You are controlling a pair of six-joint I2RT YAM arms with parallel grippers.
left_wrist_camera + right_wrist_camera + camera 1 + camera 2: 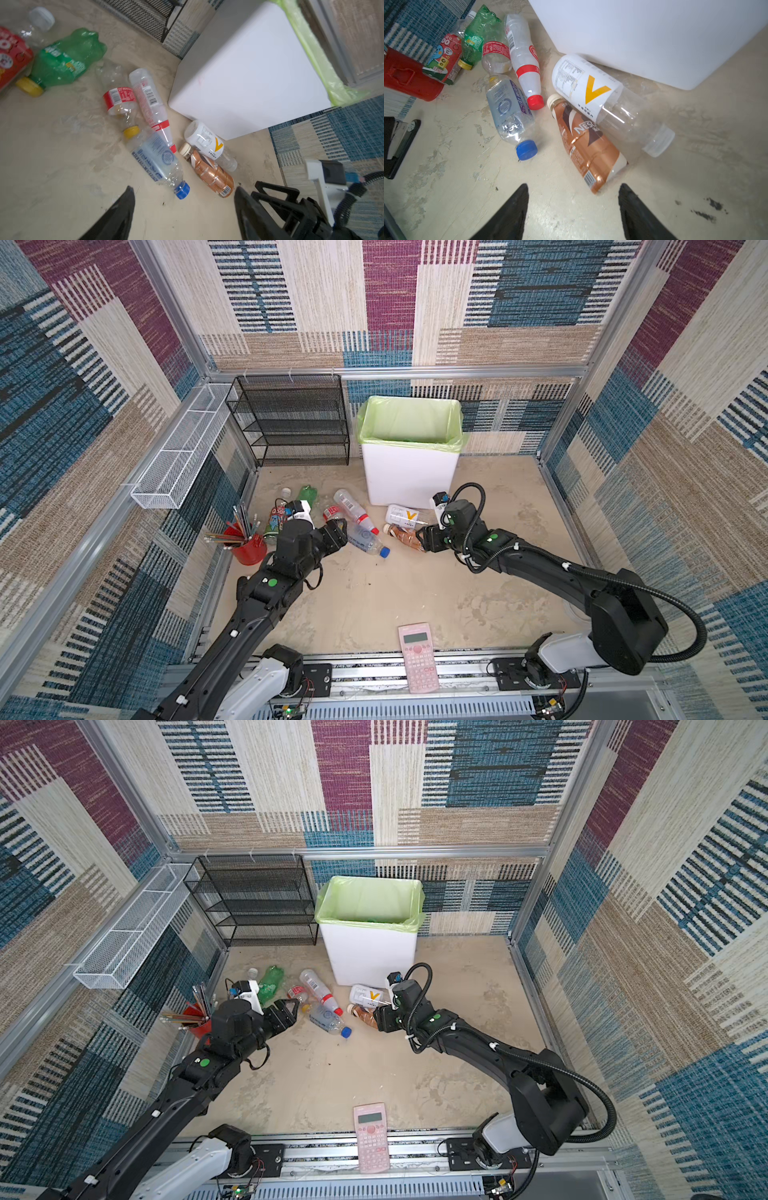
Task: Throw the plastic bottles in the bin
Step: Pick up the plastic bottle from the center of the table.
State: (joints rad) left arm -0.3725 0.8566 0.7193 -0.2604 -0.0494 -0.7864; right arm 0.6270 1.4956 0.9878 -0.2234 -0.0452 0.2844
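Plastic bottles (353,506) lie in a loose heap on the tabletop (374,593), close in front of the white bin (409,481). We hold our left gripper (184,188) near the blue-capped bottle (158,164), fingers apart and empty. Our right gripper (573,186) is parted too, with the base of the brown bottle (587,149) beyond and below its fingertips, unclamped.

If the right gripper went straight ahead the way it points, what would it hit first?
Probably the brown bottle. Its base lies just ahead, in line with the gap of the open right gripper, though depth is hard to judge.
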